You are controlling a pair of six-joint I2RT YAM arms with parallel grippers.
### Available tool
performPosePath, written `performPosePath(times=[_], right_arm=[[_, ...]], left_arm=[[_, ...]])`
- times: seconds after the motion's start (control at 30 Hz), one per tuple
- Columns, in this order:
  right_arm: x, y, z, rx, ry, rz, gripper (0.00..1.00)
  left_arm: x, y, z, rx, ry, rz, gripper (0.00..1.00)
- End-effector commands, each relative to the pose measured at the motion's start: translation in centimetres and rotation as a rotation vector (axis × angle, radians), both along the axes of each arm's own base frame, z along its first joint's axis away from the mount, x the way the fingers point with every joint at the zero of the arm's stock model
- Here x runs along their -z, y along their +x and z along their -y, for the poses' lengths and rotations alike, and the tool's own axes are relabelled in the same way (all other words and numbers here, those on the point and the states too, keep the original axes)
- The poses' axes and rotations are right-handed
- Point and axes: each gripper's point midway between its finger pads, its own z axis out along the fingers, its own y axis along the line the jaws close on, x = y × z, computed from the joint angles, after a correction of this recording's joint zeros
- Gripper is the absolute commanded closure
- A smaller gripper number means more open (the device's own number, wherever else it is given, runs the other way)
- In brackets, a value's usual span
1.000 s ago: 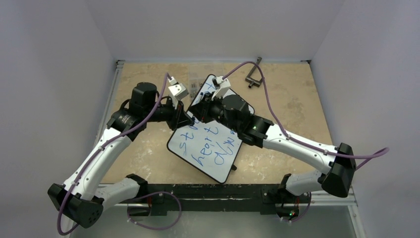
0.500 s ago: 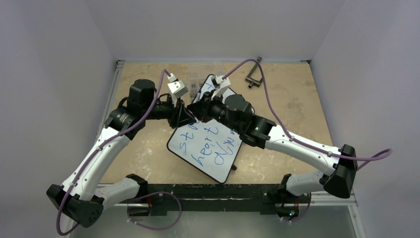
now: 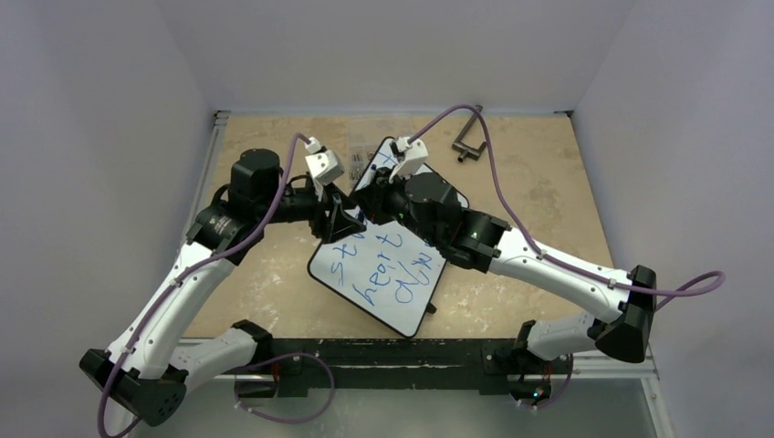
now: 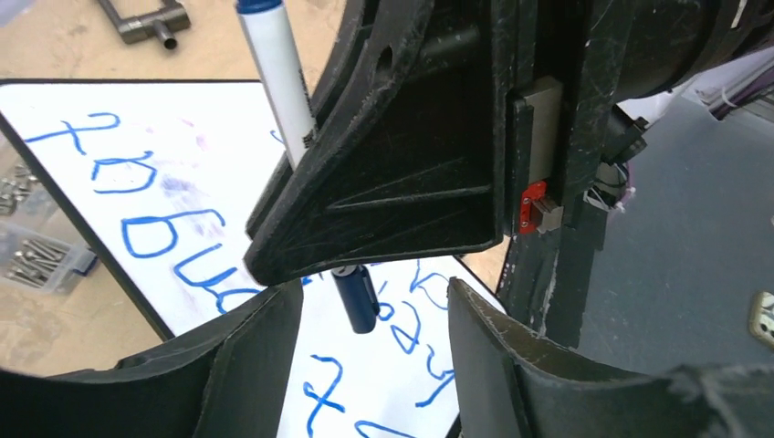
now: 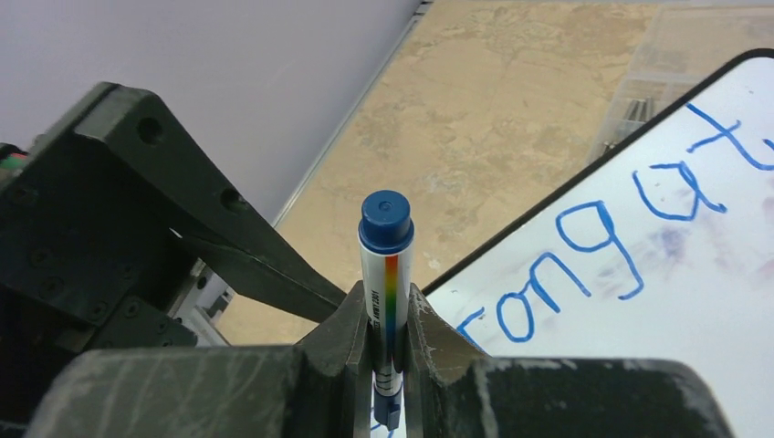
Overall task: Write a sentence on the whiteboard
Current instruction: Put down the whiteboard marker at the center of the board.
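Note:
The whiteboard (image 3: 408,315) lies tilted in the middle of the table, with the blue sentence (image 3: 388,269) written on it in rows; "rong at" (image 5: 584,246) shows in the right wrist view. My right gripper (image 5: 386,306) is shut on a white marker (image 5: 385,274) that stands upright over the board's far half. The marker's blue cap (image 4: 356,294) with its clip points down at the board. My left gripper (image 4: 372,315) is open just beside the right one, its fingers either side of the cap and apart from it. Both grippers meet above the board (image 3: 360,214).
A clear box of screws (image 3: 354,162) lies against the board's far left edge. A grey metal bracket (image 3: 467,137) sits at the back of the table. White walls close in the left, back and right sides.
My left gripper has gone from shut to open and has risen a little. The right gripper keeps its hold on the marker and has barely shifted.

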Motion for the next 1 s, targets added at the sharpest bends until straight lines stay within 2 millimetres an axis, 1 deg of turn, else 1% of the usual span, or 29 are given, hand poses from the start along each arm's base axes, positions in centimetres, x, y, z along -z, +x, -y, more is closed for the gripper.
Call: performPosePath(times=[0.0,0.03,0.07,0.13,0.27,0.4,0.57,0.7,0.83,0.97], right_arm=[[0.6,-0.4,1.1,0.058,-0.085,-0.022,1.00],[0.7,0.0,1.8,0.089,-0.103,-0.023,1.00],[0.8,0.4,2.4,0.119,-0.121,-0.025,1.00],[1.3,1.1,4.0,0.178,-0.161,-0.032,1.00],[2.4,3.0,7.7,0.302,-0.233,-0.053,1.00],[5.1,4.6,11.9,0.402,-0.322,-0.110,1.00],[7.7,5.3,16.8,0.535,-0.434,-0.134,1.00],[10.4,5.7,19.5,0.589,-0.509,-0.180,1.00],[13.5,6.4,22.0,0.628,-0.522,-0.256,1.00],[16.5,6.4,24.4,0.670,-0.552,-0.316,0.98]], left_arm=[[-3.3,1.8,0.1,-0.046,-0.059,0.192,0.38],[-3.2,2.0,0.1,-0.056,-0.055,0.190,0.22],[-3.2,2.1,-0.1,-0.068,-0.053,0.191,0.17],[-3.2,2.3,-0.3,-0.086,-0.051,0.197,0.13],[-3.2,3.1,-1.1,-0.153,-0.039,0.217,0.11],[-2.9,4.0,-1.9,-0.225,-0.012,0.222,0.10],[-2.7,4.8,-2.5,-0.280,0.007,0.219,0.10],[-2.5,5.3,-3.1,-0.325,0.023,0.222,0.10],[-2.3,6.0,-4.0,-0.384,0.044,0.231,0.10],[-2.1,6.7,-4.7,-0.442,0.065,0.233,0.10]])
